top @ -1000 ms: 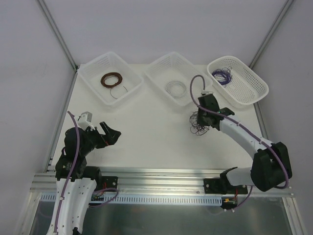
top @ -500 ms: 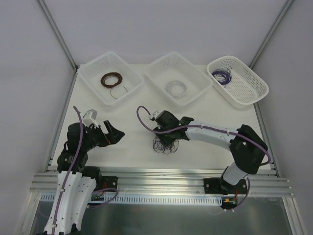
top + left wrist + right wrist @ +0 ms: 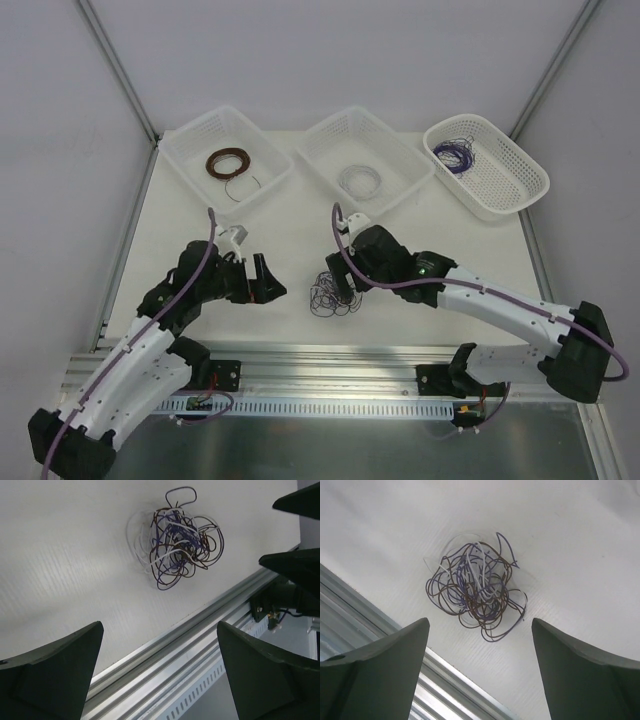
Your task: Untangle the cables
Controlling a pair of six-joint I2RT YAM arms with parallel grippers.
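Observation:
The cables [image 3: 330,303] are a small loose clump of thin purple, dark brown and white wires. They lie on the white table near its front rail. My right gripper [image 3: 340,284] hovers just above and behind the clump, open, with nothing between its fingers. From the right wrist, the cables [image 3: 475,600] lie apart from and ahead of the gripper [image 3: 480,622]. My left gripper [image 3: 270,284] is open to the left of the clump. In its wrist view the cables [image 3: 175,540] lie well ahead of the gripper [image 3: 159,625], and the right gripper's dark fingers [image 3: 292,565] show at the right edge.
Three white baskets stand along the back. The left basket [image 3: 195,125] holds a brown coil [image 3: 228,160]. A whitish coil [image 3: 358,180] lies in the middle basket [image 3: 325,128], and the right basket [image 3: 520,150] holds a purple coil [image 3: 455,155]. The metal rail [image 3: 330,355] borders the front.
My right gripper carried the clump from the back right to the front middle of the table, then opened and let it go. My left arm swung right toward the clump.

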